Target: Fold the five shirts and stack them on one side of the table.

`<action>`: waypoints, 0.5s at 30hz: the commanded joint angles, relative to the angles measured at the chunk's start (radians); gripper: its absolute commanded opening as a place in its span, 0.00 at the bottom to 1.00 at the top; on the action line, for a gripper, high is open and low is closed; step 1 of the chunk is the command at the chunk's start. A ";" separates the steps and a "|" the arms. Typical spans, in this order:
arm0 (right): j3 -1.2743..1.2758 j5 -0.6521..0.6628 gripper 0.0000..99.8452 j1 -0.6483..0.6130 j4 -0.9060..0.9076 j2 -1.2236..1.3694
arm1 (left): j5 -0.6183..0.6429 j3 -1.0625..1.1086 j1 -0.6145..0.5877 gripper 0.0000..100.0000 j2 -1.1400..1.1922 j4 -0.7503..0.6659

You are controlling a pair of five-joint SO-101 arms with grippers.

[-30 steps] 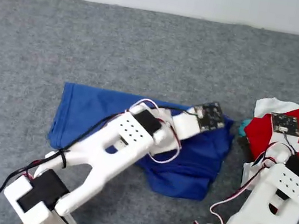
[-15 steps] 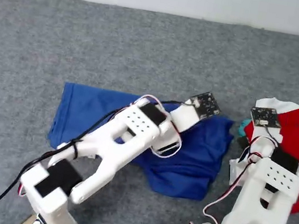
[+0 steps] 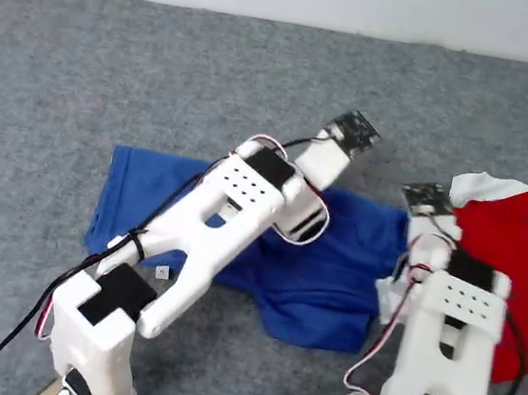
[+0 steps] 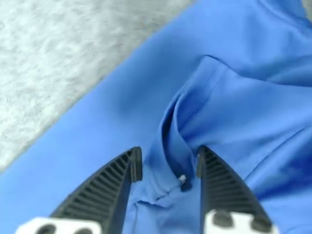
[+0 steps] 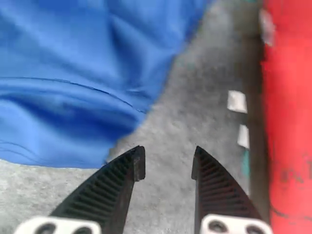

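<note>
**Inspector:** Layout?

**Assessor:** Grey table. The blue shirt lies flat on it, with the red shirt just beside it.

**Inspector:** Grippers?

**Assessor:** Left gripper: fingers spread, straddling a raised crease in the blue shirt. Right gripper: fingers apart over bare table, just off the blue shirt's edge. Advice: pinch low, catch both layers, then lift evenly.

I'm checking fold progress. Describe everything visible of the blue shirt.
The blue shirt is soft, thin-looking fabric. It lies rumpled and creased on the gray felt-like table, beside the red shirt but apart from it. The left pincer stands open astride a raised crease, and that arm crosses over the shirt's middle.
</note>
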 commanded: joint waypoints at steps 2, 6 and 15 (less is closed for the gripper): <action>-0.003 0.000 0.17 -0.084 -0.010 -0.041 | 0.021 -0.036 -0.018 0.19 -0.003 0.011; -0.005 0.000 0.17 -0.124 -0.068 -0.039 | 0.025 -0.036 -0.018 0.19 -0.006 0.012; 0.014 -0.069 0.17 -0.188 -0.302 -0.027 | 0.023 -0.038 -0.020 0.19 -0.034 0.054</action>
